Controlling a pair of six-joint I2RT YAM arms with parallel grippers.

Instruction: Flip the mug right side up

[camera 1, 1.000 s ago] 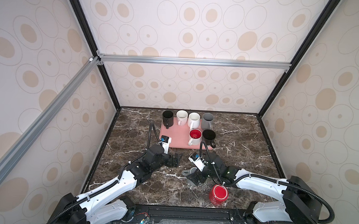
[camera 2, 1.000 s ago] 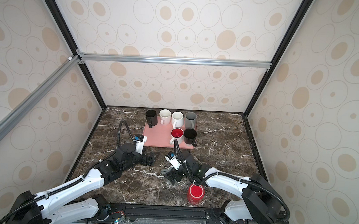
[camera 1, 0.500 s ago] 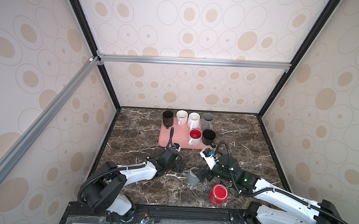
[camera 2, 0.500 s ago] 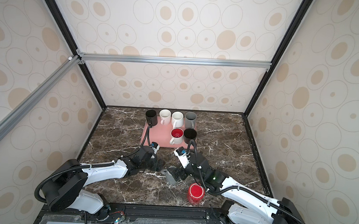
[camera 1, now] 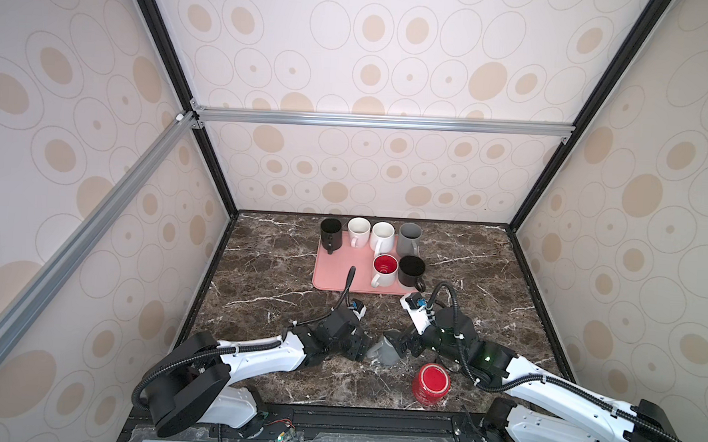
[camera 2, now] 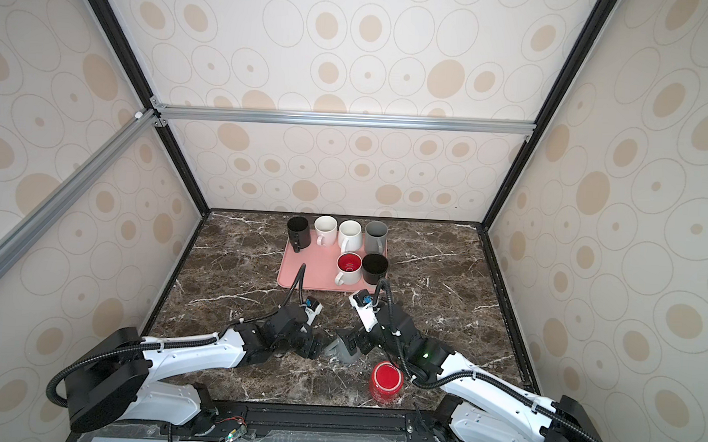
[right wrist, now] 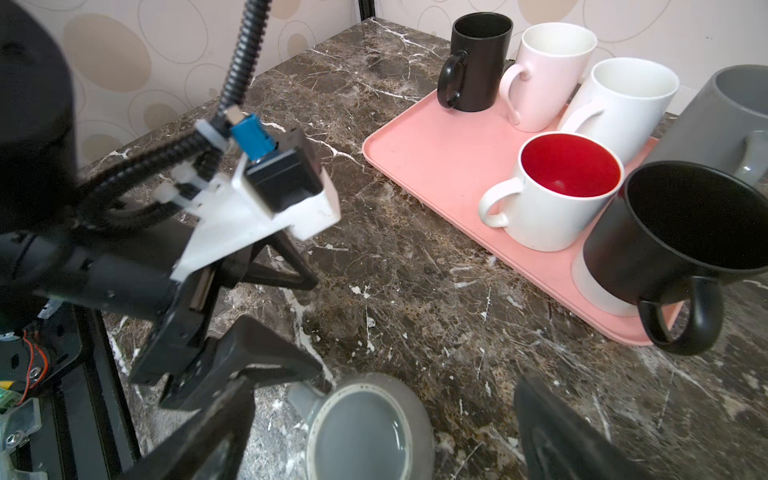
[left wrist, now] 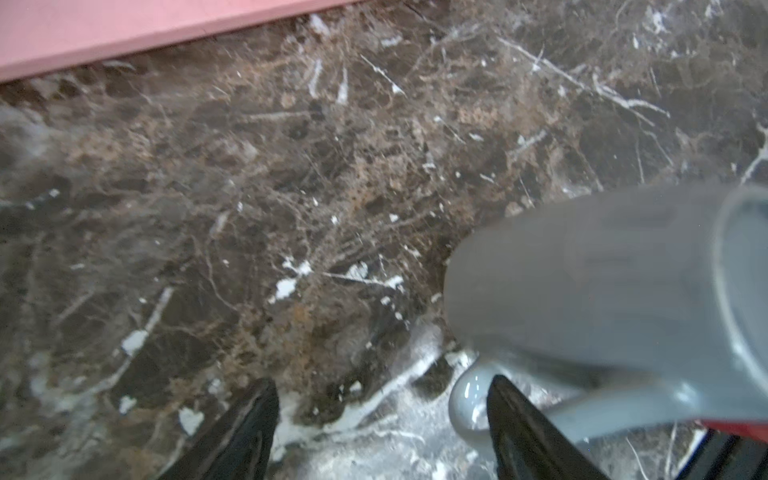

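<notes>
A dark marbled table (camera 1: 256, 308) fills the floor of a walled booth. Two robot arms reach in from the near edge and meet near the middle front.

At the back of the table, a pink tray (camera 1: 335, 277) carries six upright mugs. It is well apart from the work and not in the way. A red mug (camera 1: 431, 385) stands bottom up near the front edge, close to the right arm, so a wide swing might knock it.

The task's thing appears to be the gray mug (camera 1: 385, 351). It sits bottom up on the table between the two claws, with its base ring facing the right wrist camera. Its long axis looks roughly upright, though a lean cannot be ruled out.

The right claw (right wrist: 384, 399) is spread wide and hangs well above the mug. A gap shows on each side, so nothing is grasped. The left claw (left wrist: 382, 386) comes in low from the mug's other side, still open but closing, with the end of the mug's handle in its span. One finger (left wrist: 523, 432) sits at the mug's handle (left wrist: 467, 399).

The left claw is much nearer, and the right one has nothing between its fingers.
</notes>
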